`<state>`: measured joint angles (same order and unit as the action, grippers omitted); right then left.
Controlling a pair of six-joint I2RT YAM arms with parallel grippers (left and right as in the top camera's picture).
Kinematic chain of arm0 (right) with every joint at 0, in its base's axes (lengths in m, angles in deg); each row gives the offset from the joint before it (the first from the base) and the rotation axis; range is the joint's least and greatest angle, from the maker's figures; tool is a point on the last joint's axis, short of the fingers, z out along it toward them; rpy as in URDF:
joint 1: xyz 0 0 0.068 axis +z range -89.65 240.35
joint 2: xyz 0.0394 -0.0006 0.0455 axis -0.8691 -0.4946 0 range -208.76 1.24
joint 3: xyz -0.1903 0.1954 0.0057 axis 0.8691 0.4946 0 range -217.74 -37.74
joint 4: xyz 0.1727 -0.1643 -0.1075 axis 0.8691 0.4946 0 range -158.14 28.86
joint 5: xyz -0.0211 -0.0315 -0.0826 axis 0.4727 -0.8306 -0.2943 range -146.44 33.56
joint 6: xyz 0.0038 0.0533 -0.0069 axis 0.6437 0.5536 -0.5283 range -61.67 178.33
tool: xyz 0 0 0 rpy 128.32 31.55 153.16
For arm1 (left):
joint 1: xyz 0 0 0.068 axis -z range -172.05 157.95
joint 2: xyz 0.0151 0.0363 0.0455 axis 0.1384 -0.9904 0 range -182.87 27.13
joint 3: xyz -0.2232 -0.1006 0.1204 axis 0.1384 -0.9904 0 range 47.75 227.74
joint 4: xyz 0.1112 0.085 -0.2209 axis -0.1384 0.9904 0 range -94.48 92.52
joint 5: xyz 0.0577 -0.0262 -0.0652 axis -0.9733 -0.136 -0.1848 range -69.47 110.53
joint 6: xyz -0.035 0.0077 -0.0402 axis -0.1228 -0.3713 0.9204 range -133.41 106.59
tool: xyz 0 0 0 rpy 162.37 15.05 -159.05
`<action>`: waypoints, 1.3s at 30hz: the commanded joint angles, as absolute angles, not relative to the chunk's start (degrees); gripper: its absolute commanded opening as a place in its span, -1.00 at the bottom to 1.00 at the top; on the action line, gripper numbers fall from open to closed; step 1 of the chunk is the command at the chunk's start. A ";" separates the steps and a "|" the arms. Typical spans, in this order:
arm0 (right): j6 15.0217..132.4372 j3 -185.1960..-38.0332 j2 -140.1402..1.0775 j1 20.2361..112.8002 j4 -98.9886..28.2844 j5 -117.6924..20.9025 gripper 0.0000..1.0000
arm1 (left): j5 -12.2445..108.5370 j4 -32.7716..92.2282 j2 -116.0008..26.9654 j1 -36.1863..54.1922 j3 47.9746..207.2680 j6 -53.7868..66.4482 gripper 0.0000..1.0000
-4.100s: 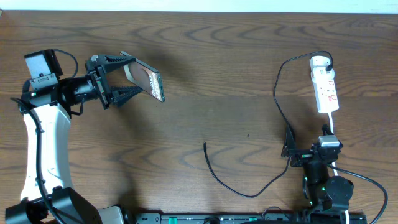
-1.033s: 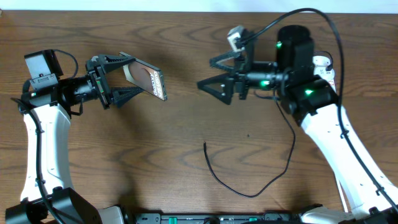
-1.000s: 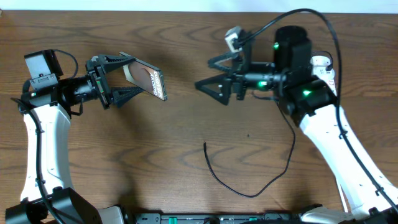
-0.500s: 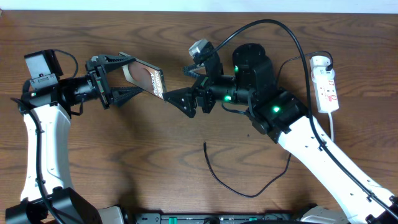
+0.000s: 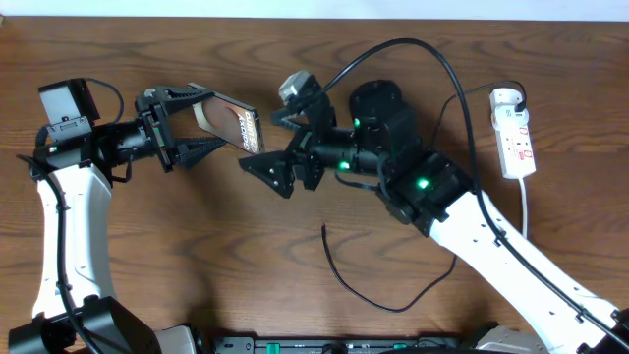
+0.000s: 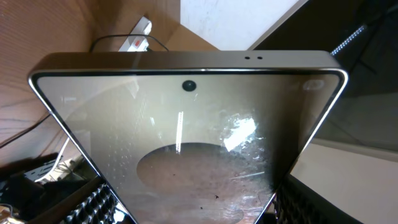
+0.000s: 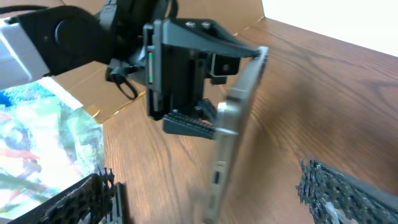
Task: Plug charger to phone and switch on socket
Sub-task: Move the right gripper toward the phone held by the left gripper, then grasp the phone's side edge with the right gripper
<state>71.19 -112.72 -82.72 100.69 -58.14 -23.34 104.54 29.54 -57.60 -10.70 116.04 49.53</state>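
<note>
ok so the phone (image 5: 239, 128) isn't on the table (image 5: 147, 256) at all. The left gripper (image 5: 201, 120) has it clamped between both fingers, held up in the upper left of the overhead view, tilted with one long edge up. In the left wrist view the glass (image 6: 186, 137) fills nearly the whole frame, camera hole near the top, with the ribbed pads (image 6: 93, 202) pinching it at the bottom corners.

The right gripper (image 5: 267, 144) is right next to the phone's free end, jaws spread wide and nothing in them. From its own camera you see the phone edge-on (image 7: 239, 112) dead centre, the left gripper's black body (image 7: 186, 81) behind it, and the right fingertips (image 7: 74, 199) at the bottom corners. There's a blurry colourful something at the left edge of that view; no idea what it is.

The charger (image 5: 369, 298) is the thin black cable lying on the wood at bottom centre. Its free tip points up at about the middle of the frame, below the right gripper and well apart from the phone. The right arm (image 5: 462, 211) lies across the cable's middle and hides that stretch.

The socket (image 5: 514, 133) sits at the far right, white cord (image 5: 525, 208) trailing down from it, well apart from both grippers.
</note>
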 commanded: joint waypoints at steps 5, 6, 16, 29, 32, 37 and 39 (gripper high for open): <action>71.59 -113.79 -83.92 102.09 -58.38 -26.33 0.92 | 105.65 29.30 -56.44 -9.30 118.20 48.57 -0.86; 71.63 -113.81 -84.14 102.09 -58.40 -26.31 0.89 | 105.28 29.30 -56.44 -9.17 118.20 48.55 -0.86; 73.75 -113.79 -87.60 102.09 -61.31 -26.53 0.74 | 105.11 29.30 -56.44 -8.93 118.20 48.15 -0.86; 74.19 -113.81 -87.64 102.09 -63.69 -26.57 0.48 | 103.60 29.32 -56.44 -8.93 118.20 48.13 -0.86; 74.21 -113.79 -87.64 102.09 -63.73 -26.59 0.46 | 103.62 29.32 -56.44 -8.93 118.20 48.13 -0.86; 74.21 -113.81 -87.64 102.09 -63.71 -26.59 0.45 | 103.62 29.32 -56.44 -8.93 118.20 48.13 -0.86; 74.21 -113.81 -87.64 102.11 -63.71 -26.59 0.45 | 103.64 29.32 -56.44 -8.93 118.20 48.13 -0.86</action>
<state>73.86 -112.72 -87.57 101.52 -63.51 -26.48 101.56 29.56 -57.60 -9.06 116.04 49.16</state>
